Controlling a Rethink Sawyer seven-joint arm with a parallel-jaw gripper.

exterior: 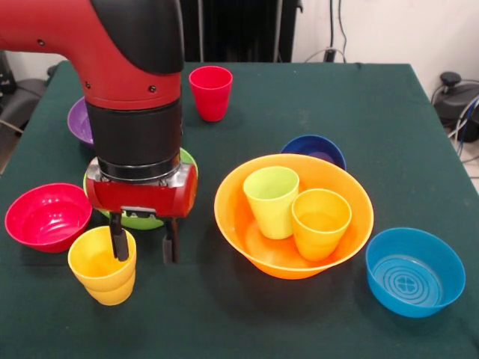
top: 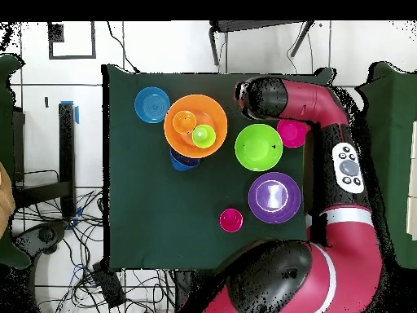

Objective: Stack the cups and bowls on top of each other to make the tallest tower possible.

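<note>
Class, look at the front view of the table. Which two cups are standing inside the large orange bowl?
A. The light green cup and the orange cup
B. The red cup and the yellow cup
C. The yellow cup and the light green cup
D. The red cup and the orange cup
C: the light green cup and the yellow cup stand upright side by side inside the large orange bowl.

Tool (exterior: 144,247) hemmed: yellow cup (exterior: 103,265) at fingers, lime bowl (exterior: 142,218) behind; open cloth (exterior: 187,299) in front.

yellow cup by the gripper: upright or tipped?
Upright: the yellow cup stands mouth-up on the table, with one finger of the open gripper inside its rim.
</note>
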